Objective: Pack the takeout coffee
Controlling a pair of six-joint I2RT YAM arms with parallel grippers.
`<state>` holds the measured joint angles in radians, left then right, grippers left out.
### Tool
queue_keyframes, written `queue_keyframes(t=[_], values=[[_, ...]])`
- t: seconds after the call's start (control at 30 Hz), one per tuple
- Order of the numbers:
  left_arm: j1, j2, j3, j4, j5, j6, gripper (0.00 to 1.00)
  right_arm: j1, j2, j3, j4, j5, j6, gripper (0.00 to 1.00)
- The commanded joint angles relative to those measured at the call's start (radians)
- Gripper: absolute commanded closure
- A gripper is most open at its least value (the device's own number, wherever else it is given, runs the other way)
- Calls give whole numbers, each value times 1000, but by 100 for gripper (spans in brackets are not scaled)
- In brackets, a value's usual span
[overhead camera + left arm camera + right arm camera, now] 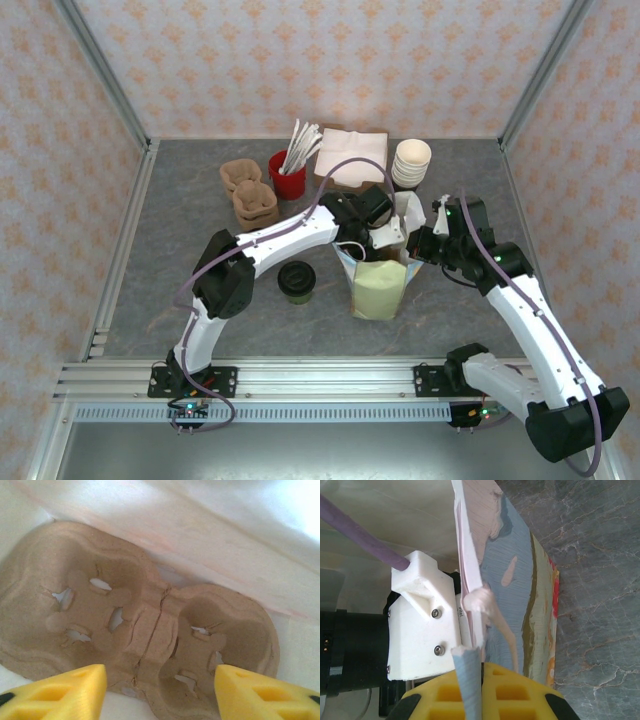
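The takeout coffee [297, 281], a small cup with a black lid, stands on the table left of the paper bag [379, 288]. My left gripper [160, 690] reaches down into the bag's mouth [386, 238]. Its yellow fingers [65, 692] stand open above a brown pulp cup carrier [150, 630] lying on the bag's bottom, touching nothing. From the right, my right gripper [482, 680] is shut on the bag's rim strip [470, 680]. The bag's blue printed side [515, 575] rises beyond it.
A stack of brown carriers [250, 197] sits at the back left, next to a red cup with white sticks [288, 172]. Folded paper [352, 155] and a stack of cream cups [411, 163] stand behind the bag. The left wrist's white mount [420, 625] is close beside the bag rim.
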<state>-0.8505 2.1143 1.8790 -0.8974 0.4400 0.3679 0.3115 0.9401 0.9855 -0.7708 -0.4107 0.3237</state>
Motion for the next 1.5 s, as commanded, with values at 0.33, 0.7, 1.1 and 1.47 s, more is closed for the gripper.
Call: queue_keyframes(t=[0.33, 0.7, 1.1, 1.47], values=[[-14, -132, 95, -43, 52, -33, 14, 12, -9, 52, -66, -4, -14, 100], [-10, -243, 146, -109, 13, -52, 13, 13, -4, 93, -89, 0, -9, 100], [-1, -325, 130, 37, 113, -268, 14, 13, -3, 110, -55, -26, 0, 100], [4, -472, 156, 105, -27, -430, 16, 15, -16, 76, 28, -41, 13, 100]])
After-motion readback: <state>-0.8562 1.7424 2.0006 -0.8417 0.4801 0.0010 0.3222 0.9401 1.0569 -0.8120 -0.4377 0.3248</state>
